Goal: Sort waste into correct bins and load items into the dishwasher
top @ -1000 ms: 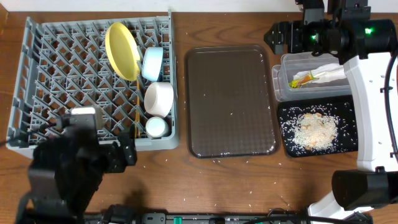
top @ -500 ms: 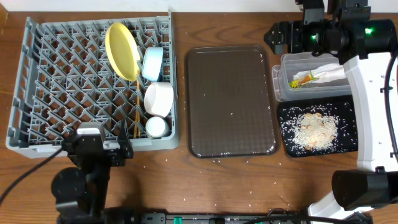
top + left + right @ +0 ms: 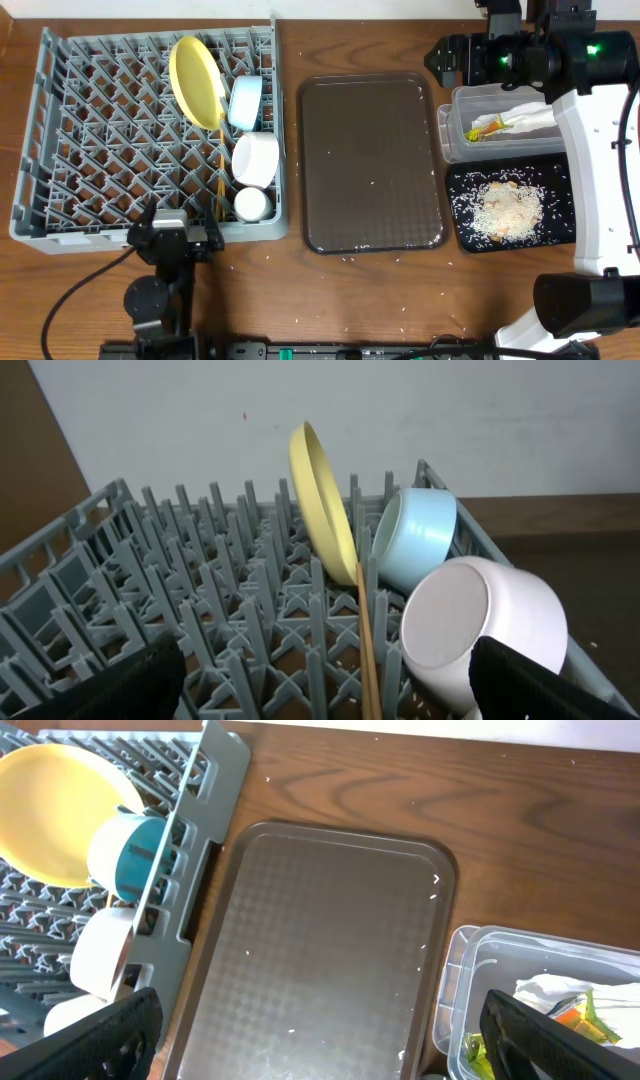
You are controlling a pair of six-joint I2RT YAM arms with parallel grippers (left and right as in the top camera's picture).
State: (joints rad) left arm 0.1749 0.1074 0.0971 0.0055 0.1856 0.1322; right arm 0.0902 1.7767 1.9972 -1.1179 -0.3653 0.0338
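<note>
Grey rack (image 3: 100, 130): yellow plate (image 3: 195, 80) on edge, blue bowl (image 3: 246, 102) beside it, white bowl (image 3: 255, 158), cup (image 3: 251, 204), chopsticks (image 3: 220, 185) lying alongside. Clear tub (image 3: 445, 135): wrapper (image 3: 487, 127), napkin (image 3: 530, 118). Black tray (image 3: 562, 238): rice (image 3: 508, 210) heaped.

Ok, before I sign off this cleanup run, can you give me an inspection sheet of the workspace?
Surface: wooden table, loose rice grains scattered near its front.
Job's things: yellow plate, light blue bowl, white bowl, small white cup and chopsticks all in the grey dish rack; snack wrapper and napkin in the clear tub; rice pile in the black tray.
Clutter: brown serving tray, bare but for a few grains.
Grippers: left fingers open, empty, at the rack's near edge; right fingers open, empty, near the tub.
Cables: black cable trailing across the table's front left.
Surroundings: white wall behind the rack.
</note>
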